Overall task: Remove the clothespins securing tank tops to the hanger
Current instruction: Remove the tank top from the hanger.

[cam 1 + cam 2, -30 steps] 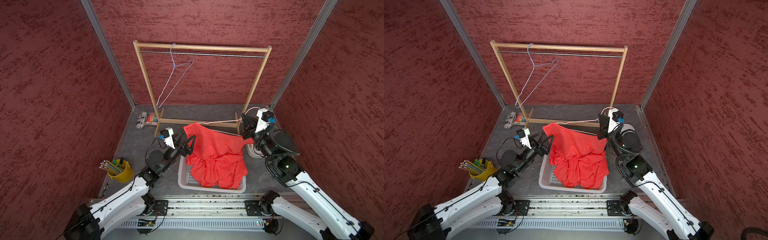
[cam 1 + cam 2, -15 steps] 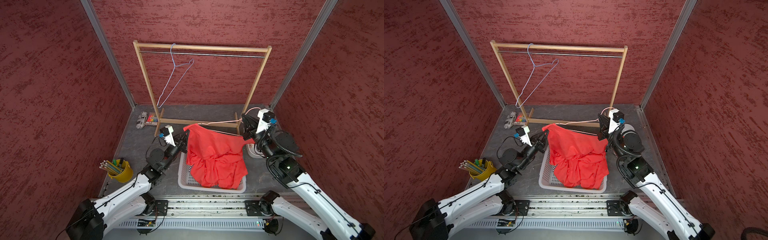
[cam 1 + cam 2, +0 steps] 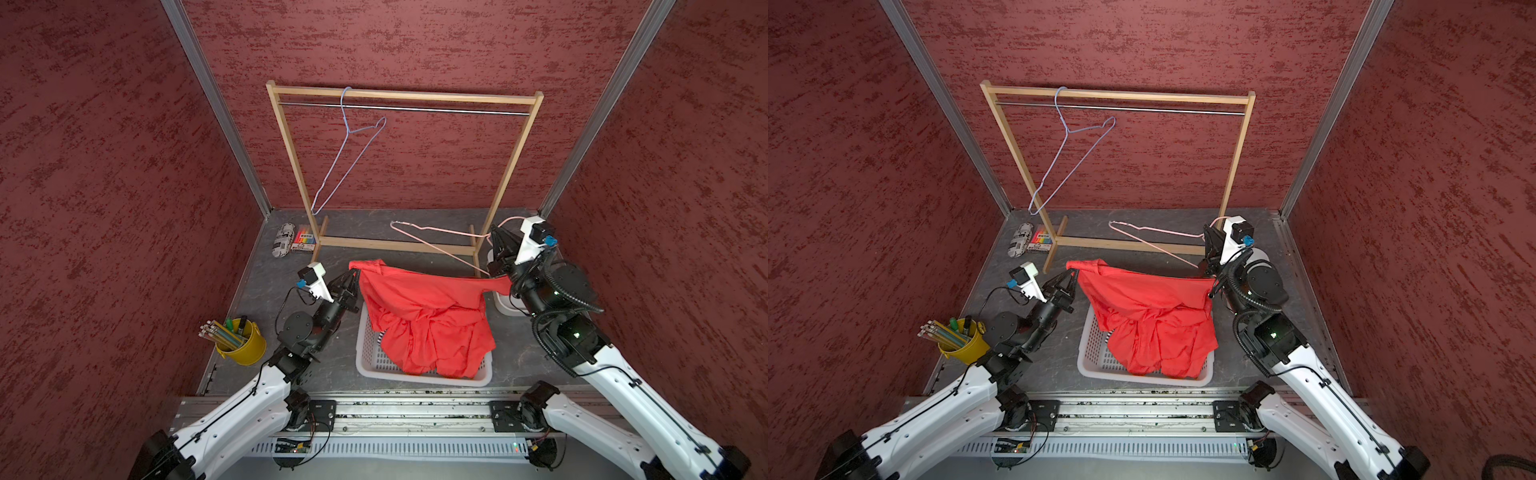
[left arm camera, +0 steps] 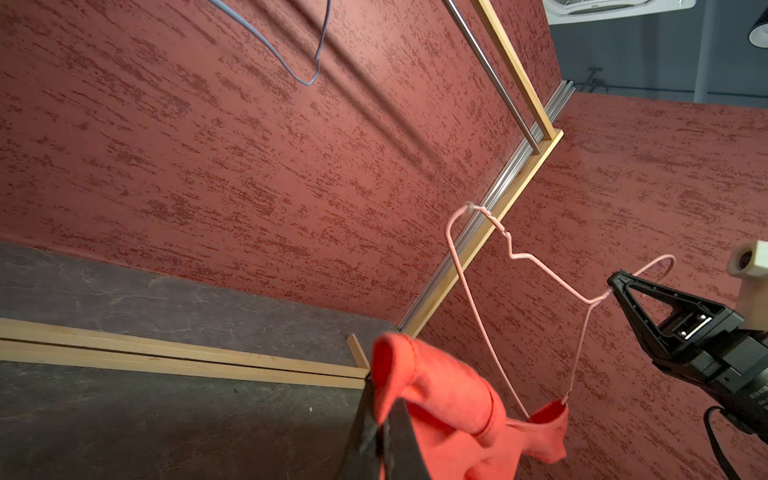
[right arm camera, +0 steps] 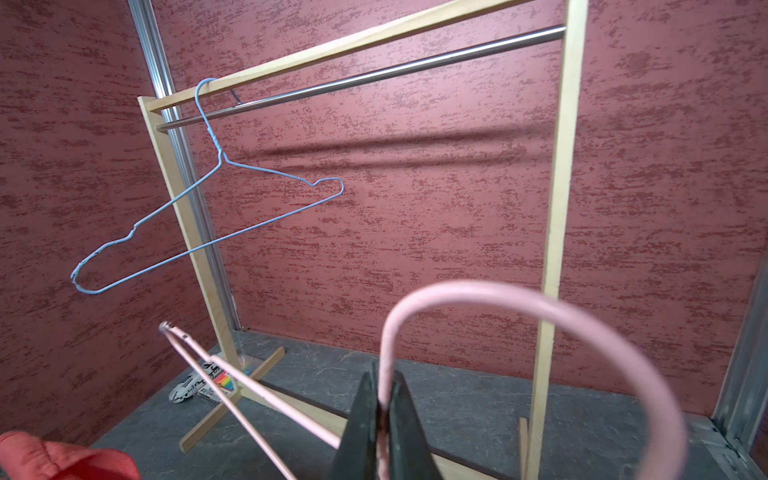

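Basket under tank top — hanger and rack behind

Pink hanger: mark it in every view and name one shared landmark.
Top view: pink hanger held beyond the basket, by the wooden rack.
Top view: pink hanger, same spot.
Left wrist: wire rising from the orange-red tank top.
Right wrist: hook close-up, in the right gripper.
Shared landmark: wooden rack.
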Controlling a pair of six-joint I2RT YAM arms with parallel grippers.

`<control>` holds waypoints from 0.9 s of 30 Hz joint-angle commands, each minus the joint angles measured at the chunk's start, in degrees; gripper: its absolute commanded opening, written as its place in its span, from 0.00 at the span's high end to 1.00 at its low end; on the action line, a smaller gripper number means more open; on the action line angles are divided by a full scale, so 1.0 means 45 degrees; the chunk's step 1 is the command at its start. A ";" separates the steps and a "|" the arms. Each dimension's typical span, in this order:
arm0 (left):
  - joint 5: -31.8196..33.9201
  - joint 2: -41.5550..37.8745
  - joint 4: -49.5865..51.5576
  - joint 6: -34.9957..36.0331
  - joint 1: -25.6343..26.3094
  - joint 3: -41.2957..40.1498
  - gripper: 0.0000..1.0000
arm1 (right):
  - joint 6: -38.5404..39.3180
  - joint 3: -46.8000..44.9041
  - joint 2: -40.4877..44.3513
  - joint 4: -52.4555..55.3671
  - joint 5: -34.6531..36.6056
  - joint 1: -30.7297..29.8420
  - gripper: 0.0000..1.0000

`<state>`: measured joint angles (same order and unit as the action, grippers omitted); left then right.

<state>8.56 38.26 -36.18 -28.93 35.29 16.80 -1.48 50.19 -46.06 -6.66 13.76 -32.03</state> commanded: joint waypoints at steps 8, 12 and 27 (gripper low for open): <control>-0.5220 0.0857 0.0343 0.0102 -0.0108 0.1217 1.00 | -0.0131 0.0629 -0.0135 -0.1044 -0.0709 0.0045 1.00; -0.6728 0.1794 0.1030 0.0655 0.1107 0.2154 1.00 | -0.0374 0.1122 -0.0516 -0.1207 -0.1963 0.0031 1.00; 0.5845 0.2813 1.0648 -0.0602 0.7228 0.2565 0.37 | -0.0987 0.1463 -0.1028 0.0268 -0.4677 0.0028 1.00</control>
<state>18.06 47.88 -0.82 -25.15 68.12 25.91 -4.10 56.31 -50.61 -6.59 -2.79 -32.03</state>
